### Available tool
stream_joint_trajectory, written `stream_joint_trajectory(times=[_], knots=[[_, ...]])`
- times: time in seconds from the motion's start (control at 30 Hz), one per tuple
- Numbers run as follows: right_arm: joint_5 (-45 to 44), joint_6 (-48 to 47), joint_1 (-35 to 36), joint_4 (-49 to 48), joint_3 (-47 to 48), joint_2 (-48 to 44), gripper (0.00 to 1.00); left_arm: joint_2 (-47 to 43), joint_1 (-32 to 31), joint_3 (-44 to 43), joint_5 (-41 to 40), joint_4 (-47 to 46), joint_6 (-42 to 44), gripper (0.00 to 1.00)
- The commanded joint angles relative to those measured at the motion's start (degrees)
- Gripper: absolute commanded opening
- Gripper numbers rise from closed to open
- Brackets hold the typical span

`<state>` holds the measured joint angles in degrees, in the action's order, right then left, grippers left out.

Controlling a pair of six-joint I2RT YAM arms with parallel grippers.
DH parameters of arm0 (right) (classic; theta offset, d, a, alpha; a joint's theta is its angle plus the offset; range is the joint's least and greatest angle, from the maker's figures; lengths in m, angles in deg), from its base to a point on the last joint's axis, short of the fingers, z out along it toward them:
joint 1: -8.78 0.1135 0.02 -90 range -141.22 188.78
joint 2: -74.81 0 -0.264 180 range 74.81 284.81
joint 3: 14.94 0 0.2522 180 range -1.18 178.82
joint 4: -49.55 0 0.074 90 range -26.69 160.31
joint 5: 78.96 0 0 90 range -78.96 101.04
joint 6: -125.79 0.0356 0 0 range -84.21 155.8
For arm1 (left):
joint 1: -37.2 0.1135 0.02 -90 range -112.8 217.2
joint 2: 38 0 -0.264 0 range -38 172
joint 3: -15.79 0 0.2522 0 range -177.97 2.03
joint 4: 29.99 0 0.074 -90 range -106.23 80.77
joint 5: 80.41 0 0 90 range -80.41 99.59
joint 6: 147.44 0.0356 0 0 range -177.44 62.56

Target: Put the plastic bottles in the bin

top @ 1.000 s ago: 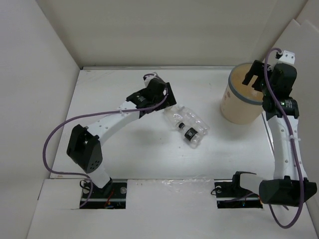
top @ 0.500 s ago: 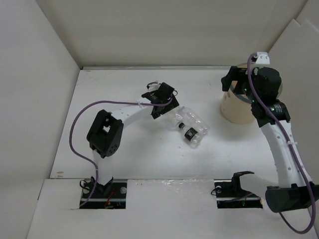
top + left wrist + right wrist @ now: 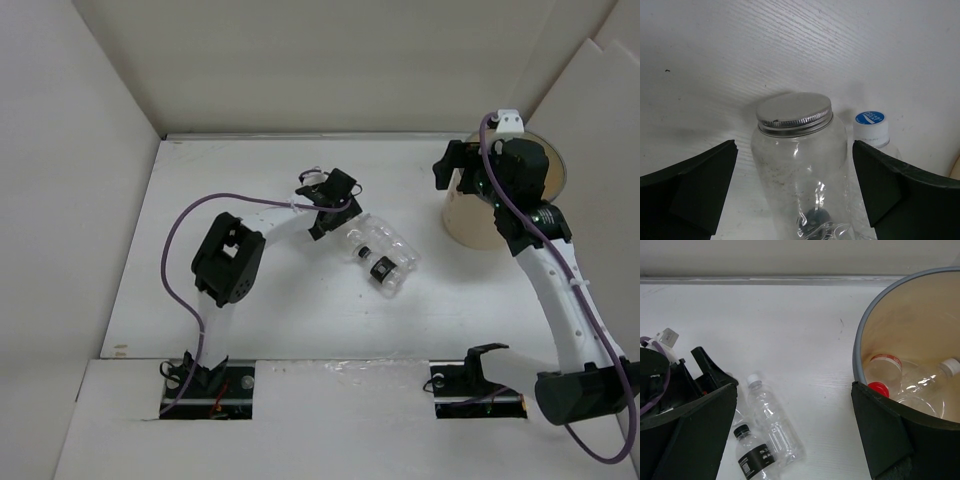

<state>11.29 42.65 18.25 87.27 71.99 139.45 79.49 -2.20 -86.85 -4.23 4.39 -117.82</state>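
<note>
Three bottles [image 3: 385, 250] on table [image 3: 300, 325], two in bin [image 3: 856, 355], left tool [image 3: 794, 150], right tool [image 3: 794, 387] spread

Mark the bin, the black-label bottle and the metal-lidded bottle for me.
bin [image 3: 920, 322], right wrist view, tan inner wall.
black-label bottle [image 3: 755, 458], right wrist view, its label.
metal-lidded bottle [image 3: 794, 111], left wrist view, top of lid.

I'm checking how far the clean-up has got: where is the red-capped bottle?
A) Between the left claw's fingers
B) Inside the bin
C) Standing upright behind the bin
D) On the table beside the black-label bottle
B: the right wrist view shows the red-capped bottle lying inside the bin, next to a white-capped bottle.
</note>
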Motion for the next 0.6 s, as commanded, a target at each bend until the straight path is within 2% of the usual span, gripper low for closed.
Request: stream_joint_trajectory(times=[0.0, 0.07, 0.1, 0.13, 0.23, 0.3, 0.33, 0.37, 0.47, 0.57], knots=[[0.0, -0.9, 0.5, -3.7, -0.1, -0.5, 1.00, 0.8, 0.0, -1.6, -0.3, -0.1, -1.4, 0.96], [0.0, -0.9, 0.5, -3.7, -0.1, -0.5, 1.00, 1.3, 0.0, -1.6, -0.3, -0.1, -1.4, 0.90], [0.0, -0.9, 0.5, -3.7, -0.1, -0.5, 1.00, 1.3, 0.0, -1.6, -0.3, -0.1, -1.4, 0.79], [0.0, -0.9, 1.0, -3.7, -0.7, -0.5, 1.00, 1.3, 0.0, -0.9, -0.3, -0.1, -1.4, 0.77], [0.5, -0.9, 1.0, -4.2, -0.7, 0.0, 1.00, 1.9, 0.5, 0.4, 0.3, -1.0, -1.4, 0.77], [1.1, -0.9, 1.0, -4.2, -0.7, 0.0, 1.00, 2.0, 0.5, 1.0, 0.9, -1.7, -1.4, 0.62], [1.1, -0.9, 1.5, -4.2, -0.7, 0.0, 1.00, 2.0, 0.5, 1.5, 0.9, -1.7, -1.4, 0.50], [1.1, -0.9, 1.5, -4.2, -0.7, 0.0, 1.00, 2.0, 1.2, 1.5, 0.9, -1.7, -1.9, 0.30], [4.0, -1.8, 2.7, -4.7, -0.7, 1.2, 1.00, -0.8, 1.9, 3.5, -0.7, 0.1, -2.5, 0.18], [8.3, -4.5, 4.1, -5.6, -1.3, 1.8, 1.00, -4.5, 3.1, 4.8, -4.5, 2.0, -2.5, 0.14]])
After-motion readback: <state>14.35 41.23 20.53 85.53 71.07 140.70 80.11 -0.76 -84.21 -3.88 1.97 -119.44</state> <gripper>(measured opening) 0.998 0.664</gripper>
